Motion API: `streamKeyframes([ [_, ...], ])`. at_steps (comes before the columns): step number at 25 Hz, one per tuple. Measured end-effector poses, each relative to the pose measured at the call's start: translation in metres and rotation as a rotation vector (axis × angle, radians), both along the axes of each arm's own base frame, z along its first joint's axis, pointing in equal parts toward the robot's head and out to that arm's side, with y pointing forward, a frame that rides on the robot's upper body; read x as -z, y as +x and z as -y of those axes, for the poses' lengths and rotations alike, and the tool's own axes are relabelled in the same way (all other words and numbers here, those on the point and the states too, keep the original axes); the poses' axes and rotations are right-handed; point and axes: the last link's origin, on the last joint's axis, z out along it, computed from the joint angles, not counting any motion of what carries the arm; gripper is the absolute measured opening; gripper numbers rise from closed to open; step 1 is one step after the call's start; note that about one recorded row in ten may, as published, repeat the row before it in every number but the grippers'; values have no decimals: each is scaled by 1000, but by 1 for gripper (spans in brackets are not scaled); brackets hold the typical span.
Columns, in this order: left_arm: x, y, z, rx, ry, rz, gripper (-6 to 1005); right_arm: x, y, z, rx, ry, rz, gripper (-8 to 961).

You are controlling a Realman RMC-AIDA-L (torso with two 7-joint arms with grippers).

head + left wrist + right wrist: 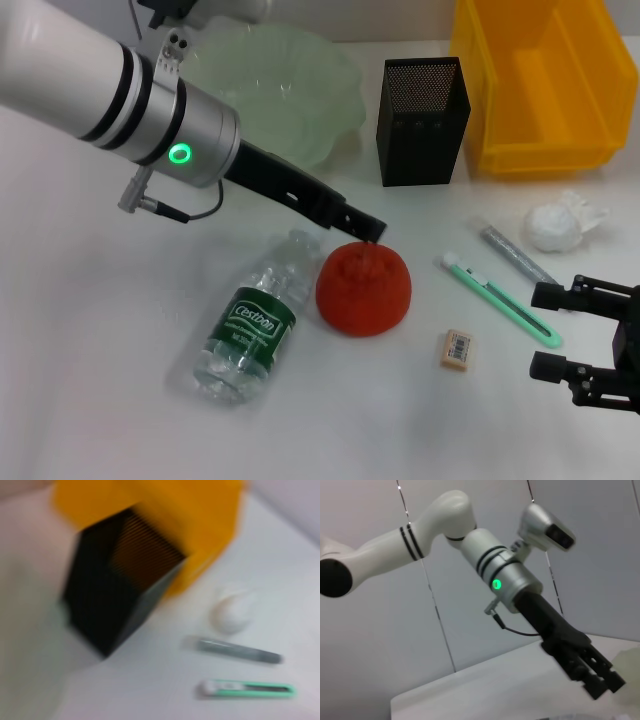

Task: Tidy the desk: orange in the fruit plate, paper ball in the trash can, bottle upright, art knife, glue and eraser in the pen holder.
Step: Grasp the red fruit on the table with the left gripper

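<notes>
Orange (363, 289), round and dimpled, lies beside the fallen clear bottle (250, 322). Left gripper (362, 225) hovers just above it, fingers open. Right gripper (543, 331) rests apart, fingers spread.

White worktop (90, 380) with the desk items resting on it.
Rear: fruit plate (330, 120), pen holder (422, 122), trash can (540, 85). Front: bottle (252, 322) on its side beside the orange (363, 289); eraser (456, 350), art knife (502, 300), glue (517, 256) and paper ball (553, 226) lie apart.
</notes>
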Motion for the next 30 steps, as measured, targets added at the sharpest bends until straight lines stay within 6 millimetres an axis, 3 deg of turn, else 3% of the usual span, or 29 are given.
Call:
streamKeyframes([
  [2,0,0,0,0,0,0,744,0,0,0,3,3,-1,742],
  [4,11,7,18,182,-63,9,733,-1,1,1,9,10,-3,742],
  [6,15,7,19,202,-72,-1,722,-1,2,1,11,11,-4,741],
  [8,36,4,27,281,-96,-77,711,-2,1,1,10,10,-6,741],
  [13,50,3,29,332,-78,-128,683,-1,1,2,7,8,-10,741],
  [27,56,-2,31,344,-58,-133,605,3,1,4,23,-5,-24,740],
  [30,57,-2,32,330,-40,-113,534,4,1,4,24,-6,-23,739],
])
